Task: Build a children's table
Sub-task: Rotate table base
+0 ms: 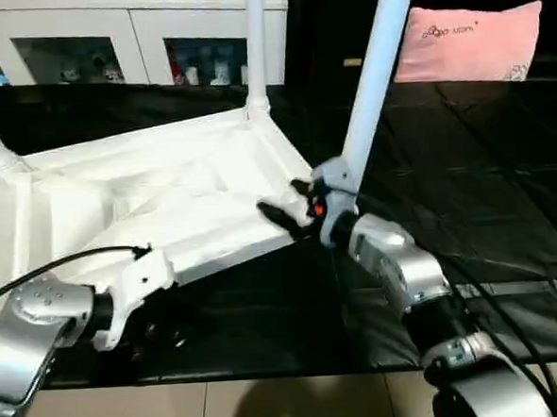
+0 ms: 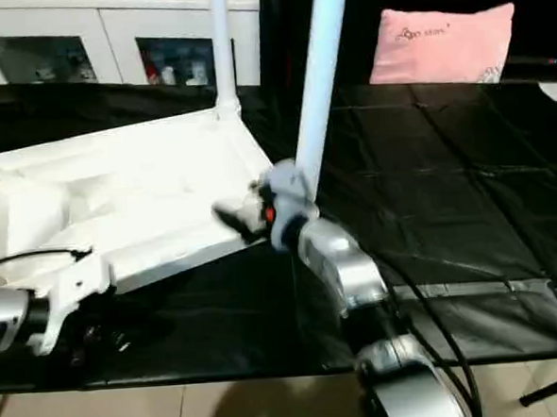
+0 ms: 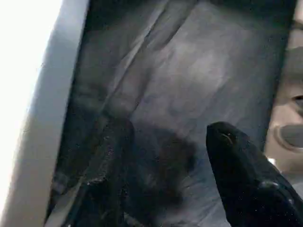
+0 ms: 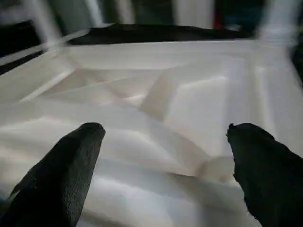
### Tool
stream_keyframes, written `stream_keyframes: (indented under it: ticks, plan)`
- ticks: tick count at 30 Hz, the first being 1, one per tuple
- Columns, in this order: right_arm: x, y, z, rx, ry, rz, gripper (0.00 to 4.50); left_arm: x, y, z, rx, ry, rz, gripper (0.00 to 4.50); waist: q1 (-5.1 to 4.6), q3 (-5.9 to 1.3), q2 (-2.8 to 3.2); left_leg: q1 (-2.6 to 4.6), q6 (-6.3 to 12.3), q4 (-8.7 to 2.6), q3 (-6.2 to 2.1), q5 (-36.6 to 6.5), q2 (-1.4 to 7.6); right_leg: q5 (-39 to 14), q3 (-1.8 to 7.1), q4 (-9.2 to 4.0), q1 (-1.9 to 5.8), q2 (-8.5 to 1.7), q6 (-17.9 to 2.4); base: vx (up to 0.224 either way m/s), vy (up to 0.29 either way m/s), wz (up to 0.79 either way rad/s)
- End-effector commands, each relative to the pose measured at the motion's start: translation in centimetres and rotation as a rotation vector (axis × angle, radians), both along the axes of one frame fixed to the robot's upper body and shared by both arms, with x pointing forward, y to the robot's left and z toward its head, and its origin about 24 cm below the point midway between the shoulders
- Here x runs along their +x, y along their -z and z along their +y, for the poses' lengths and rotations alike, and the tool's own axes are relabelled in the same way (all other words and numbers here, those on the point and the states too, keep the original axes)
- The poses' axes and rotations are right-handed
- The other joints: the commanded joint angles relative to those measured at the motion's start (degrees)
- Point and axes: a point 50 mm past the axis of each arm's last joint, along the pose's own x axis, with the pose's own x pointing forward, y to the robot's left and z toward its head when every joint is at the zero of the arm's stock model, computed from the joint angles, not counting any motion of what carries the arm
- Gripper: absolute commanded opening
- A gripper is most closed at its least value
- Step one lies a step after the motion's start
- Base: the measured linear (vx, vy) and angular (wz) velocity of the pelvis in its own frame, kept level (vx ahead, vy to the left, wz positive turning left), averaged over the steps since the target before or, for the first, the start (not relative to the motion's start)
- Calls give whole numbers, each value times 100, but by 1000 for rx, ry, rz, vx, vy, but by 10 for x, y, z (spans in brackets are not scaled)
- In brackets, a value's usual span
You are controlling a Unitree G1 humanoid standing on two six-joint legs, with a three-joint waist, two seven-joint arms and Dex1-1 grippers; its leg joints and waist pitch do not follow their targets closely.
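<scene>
The white ribbed plastic tabletop (image 1: pixel 156 211) lies underside-up on the black cloth (image 1: pixel 468 206) so legs (image 1: pixel 376 70) can socket in, right gripper (image 4: pixel 163 156) released at its three-o'clock corner, left gripper (image 3: pixel 170 156) empty at six.

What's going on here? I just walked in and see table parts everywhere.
A humanoid robot is building a children's table. The white tabletop lies underside up on a black sheet, with legs standing in its corners. The right gripper is wide open over the near right corner; the left gripper is open at the near edge, holding nothing.
</scene>
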Motion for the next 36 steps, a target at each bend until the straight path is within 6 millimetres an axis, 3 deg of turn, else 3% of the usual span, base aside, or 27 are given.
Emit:
stream_keyframes:
  ticks: [1, 4, 6, 7, 10, 11, 13, 15, 18, 19, 20, 24, 28, 32, 34, 36]
  plan:
    - [10, 3, -12, 17, 127, 64, 450, 2, -2, 4, 53, -40, -48, 308, -7, -328, 140, 140, -238, -458, -73, -1051, 180, -547, 177, -271, 188, -250, -1242, 0, 0, 0]
    - [14, 3, -18, 24, 170, 83, 450, 7, -3, 6, 71, -80, -83, 324, 9, -322, 144, 144, -301, -447, -72, -1179, 174, -671, 181, -276, 183, -257, -1211, 0, 0, 0]
    - [18, -2, -30, -55, 188, -46, 450, 15, -5, 6, 72, -116, -131, 350, 51, -326, 132, 158, -310, -431, -60, -1223, 172, -723, 180, -284, 167, -258, -1183, 0, 0, 0]
    - [19, -3, -32, -59, 194, -53, 450, 15, -5, 6, 70, -118, -136, 350, 65, -332, 175, 152, -324, -426, -67, -1212, 169, -702, 178, -271, 165, -266, -1186, 0, 0, 0]
    - [21, -5, -44, -43, 232, -76, 450, 21, -7, 6, 57, -139, -157, 381, 84, -334, 153, 143, -319, -417, -61, -1232, 158, -621, 176, -270, 186, -243, -1211, 0, 0, 0]
    - [24, -3, -55, -64, 285, -66, 450, 23, -6, 5, 55, -148, -165, 388, 88, -337, 172, 136, -320, -416, -72, -1256, 157, -660, 174, -266, 191, -249, -1204, 0, 0, 0]
    - [24, -3, -57, -63, 295, -64, 450, 24, -6, 5, 55, -150, -167, 392, 88, -337, 149, 134, -318, -406, -70, -1288, 151, -732, 173, -275, 195, -244, -1217, 0, 0, 0]
    - [27, -3, -78, -85, 384, -56, 450, 28, -2, 2, 61, -155, -181, 412, 91, -346, 148, 148, -295, -393, -65, -1284, 153, -761, 170, -278, 181, -245, -1238, 0, 0, 0]
    - [28, -3, -91, -90, 425, -62, 450, 32, 0, -1, 53, -160, -194, 431, 151, -360, 140, 137, -254, -377, -59, -1158, 151, -572, 167, -254, 202, -238, -1251, 0, 0, 0]
    - [28, -3, -94, -92, 439, -65, 450, 34, 1, -3, 50, -166, -203, 435, 165, -365, 207, 136, -262, -371, -65, -1127, 147, -506, 166, -242, 200, -239, -1251, 0, 0, 0]
    - [29, -4, -100, -99, 454, -71, 450, 38, 2, -5, 44, -175, -220, 443, 179, -379, 172, 142, -243, -355, -49, -1039, 137, -292, 153, -230, 202, -214, -1290, 0, 0, 0]
    - [29, -8, -104, -63, 445, -99, 450, 40, 1, -12, -17, -183, -249, 443, 186, -386, 169, 111, -198, -348, -63, -1009, 139, -152, 148, -209, 244, -228, -1343, 0, 0, 0]
    - [25, -11, -102, -47, 407, -160, 450, 34, -4, -17, -120, -198, -268, 443, 173, -390, 152, 82, -131, -345, -71, -953, 151, -66, 141, -200, 271, -242, -1408, 0, 0, 0]
    - [12, -6, -98, -59, 320, -205, 450, 14, -9, -5, -232, -282, -252, 443, 165, -378, 189, 82, -42, -340, -68, -961, 155, 0, 136, -212, 264, -224, -1436, 0, 0, 0]
    - [5, -2, -96, -85, 287, -202, 450, 2, -10, 4, -268, -308, -212, 443, 149, -360, 179, 91, -13, -352, -63, -1117, 156, -189, 135, -239, 246, -203, -1413, 0, 0, 0]
    - [-3, 2, -91, -72, 236, -185, 450, -12, -10, 11, -285, -307, -151, 443, 129, -323, 163, 103, -46, -391, -79, -1450, 172, -715, 140, -287, 232, -207, -1336, 0, 0, 0]
